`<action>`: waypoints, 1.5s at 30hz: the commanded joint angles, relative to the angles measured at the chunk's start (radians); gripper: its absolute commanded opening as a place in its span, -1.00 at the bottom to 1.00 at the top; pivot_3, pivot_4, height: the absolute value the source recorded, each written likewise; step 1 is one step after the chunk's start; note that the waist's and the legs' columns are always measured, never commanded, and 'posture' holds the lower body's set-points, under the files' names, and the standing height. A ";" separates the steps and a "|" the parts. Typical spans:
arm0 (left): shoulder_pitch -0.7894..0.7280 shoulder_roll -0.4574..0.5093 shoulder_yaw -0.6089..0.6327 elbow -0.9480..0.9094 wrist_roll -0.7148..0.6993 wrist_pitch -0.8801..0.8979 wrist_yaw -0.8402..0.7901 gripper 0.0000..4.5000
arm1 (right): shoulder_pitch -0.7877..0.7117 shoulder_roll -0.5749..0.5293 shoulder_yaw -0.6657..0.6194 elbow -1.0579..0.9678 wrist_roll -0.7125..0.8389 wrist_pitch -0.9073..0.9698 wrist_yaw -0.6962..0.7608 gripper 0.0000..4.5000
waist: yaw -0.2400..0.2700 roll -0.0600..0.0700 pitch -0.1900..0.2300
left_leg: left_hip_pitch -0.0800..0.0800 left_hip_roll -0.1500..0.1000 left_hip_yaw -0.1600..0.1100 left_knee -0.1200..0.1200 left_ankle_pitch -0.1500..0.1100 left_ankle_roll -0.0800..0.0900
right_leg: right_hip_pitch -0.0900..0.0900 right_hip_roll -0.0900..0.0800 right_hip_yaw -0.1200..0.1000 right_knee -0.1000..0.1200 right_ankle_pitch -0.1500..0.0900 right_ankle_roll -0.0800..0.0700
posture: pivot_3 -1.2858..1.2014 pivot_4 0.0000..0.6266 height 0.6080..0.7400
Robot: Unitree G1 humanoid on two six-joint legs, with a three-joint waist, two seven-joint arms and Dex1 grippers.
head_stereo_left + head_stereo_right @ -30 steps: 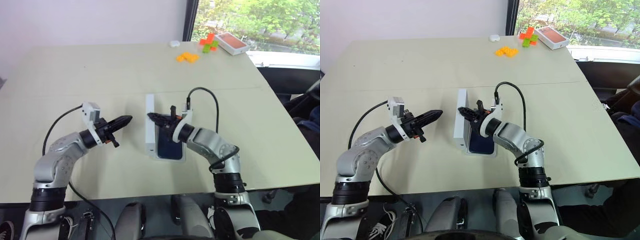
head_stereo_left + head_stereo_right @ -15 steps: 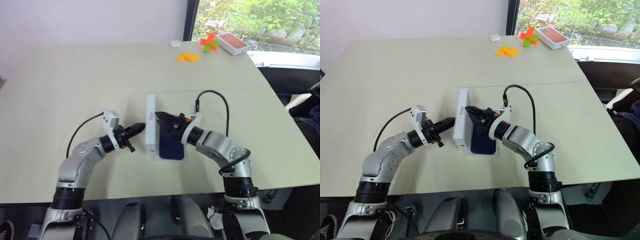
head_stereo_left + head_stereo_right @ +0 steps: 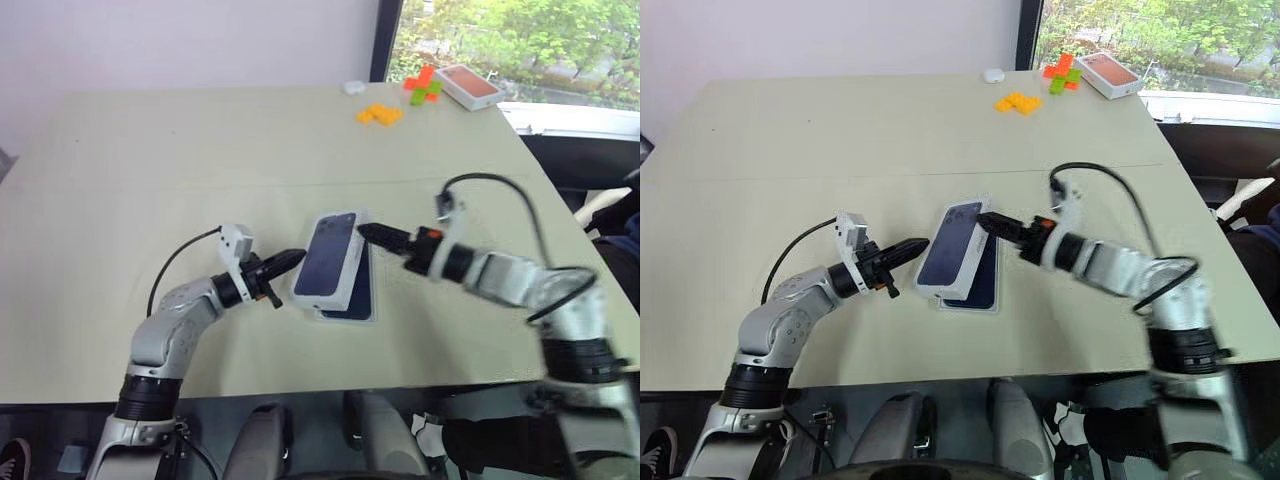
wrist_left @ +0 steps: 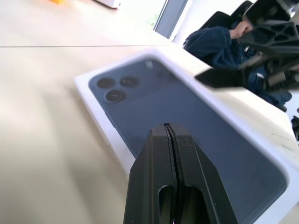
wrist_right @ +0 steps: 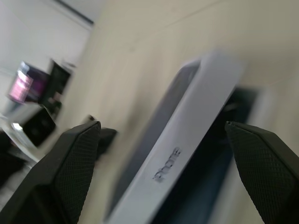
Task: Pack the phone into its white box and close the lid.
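White cardboard: we see the lid (image 3: 331,258) lying askew, tilted over the phone (image 3: 357,298) in the white box (image 3: 345,316). Light, stiff, slippery; we'd press its long edges. Left gripper (image 3: 292,260) pinched shut alongside, right gripper (image 5: 159,158) spread wide.

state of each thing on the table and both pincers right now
lid: printed side up, tilted over the white box, not seated
white box: flat on the table, partly covered by the lid
phone: lying in the white box, mostly hidden
left pincer: shut, tip at the lid's edge
right pincer: open, holding nothing
orange-topped box: closed, at the table's far corner
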State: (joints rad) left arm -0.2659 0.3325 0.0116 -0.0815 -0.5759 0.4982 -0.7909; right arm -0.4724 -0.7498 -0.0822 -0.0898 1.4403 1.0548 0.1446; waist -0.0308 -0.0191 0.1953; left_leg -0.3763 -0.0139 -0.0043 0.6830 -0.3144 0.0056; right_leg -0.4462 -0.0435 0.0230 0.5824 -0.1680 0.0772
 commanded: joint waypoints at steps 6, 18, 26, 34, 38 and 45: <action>-0.005 0.011 0.013 -0.030 -0.014 0.011 -0.008 -1.00 | -0.051 -0.100 0.108 -0.024 -0.435 -0.135 0.363 0.99 | 0.002 0.000 0.000 | 0.000 0.000 0.000 0.000 -0.001 0.001 | 0.000 0.000 0.000 0.000 0.000 0.001 | 0.03 -0.52 1.00; -0.095 0.062 0.090 0.134 0.050 -0.041 0.040 -1.00 | -0.013 -0.022 0.237 -0.108 -0.864 -0.377 0.464 -0.96 | 0.020 0.000 0.000 | 0.000 -0.003 0.000 0.000 -0.001 0.001 | 0.000 -0.004 0.000 -0.001 0.000 0.001 | 0.03 -0.52 1.00; -0.161 0.077 -0.005 0.215 0.123 -0.011 -0.018 -1.00 | 0.014 -0.040 0.301 -0.121 -1.030 -0.454 0.577 -0.98 | 0.021 0.000 0.000 | 0.000 -0.006 -0.001 0.000 -0.001 0.001 | 0.001 -0.006 0.000 -0.001 0.000 0.001 | 0.03 -0.52 1.00; -0.169 0.030 -0.094 0.196 0.118 0.065 -0.066 -1.00 | 0.028 -0.017 0.289 -0.138 -1.088 -0.444 0.615 -0.98 | 0.020 0.000 0.000 | 0.001 -0.006 -0.001 0.000 -0.001 0.001 | 0.002 -0.006 0.000 0.000 0.001 0.001 | 0.03 -0.52 1.00; -0.188 0.013 -0.108 0.173 0.106 0.111 -0.081 -1.00 | 0.036 -0.015 0.286 -0.146 -1.108 -0.439 0.625 -0.98 | 0.020 0.000 0.000 | 0.001 -0.005 -0.001 0.000 0.000 0.001 | 0.002 -0.006 0.000 0.001 0.001 0.001 | 0.03 -0.52 1.00; -0.208 0.002 -0.125 0.127 0.097 0.164 -0.106 -1.00 | 0.063 -0.041 0.281 -0.157 -1.146 -0.453 0.661 -0.98 | 0.022 0.000 0.000 | 0.001 -0.006 -0.001 0.001 0.000 0.000 | 0.002 -0.006 0.000 0.001 0.001 0.001 | 0.03 -0.52 1.00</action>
State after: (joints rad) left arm -0.4507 0.3454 -0.1005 0.0958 -0.4504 0.6528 -0.8784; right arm -0.4150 -0.7779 0.2208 -0.1967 0.2970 0.6213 0.7824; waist -0.0090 -0.0195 0.1954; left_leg -0.3749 -0.0196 -0.0057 0.6837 -0.3148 0.0061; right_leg -0.4442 -0.0493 0.0227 0.5834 -0.1675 0.0778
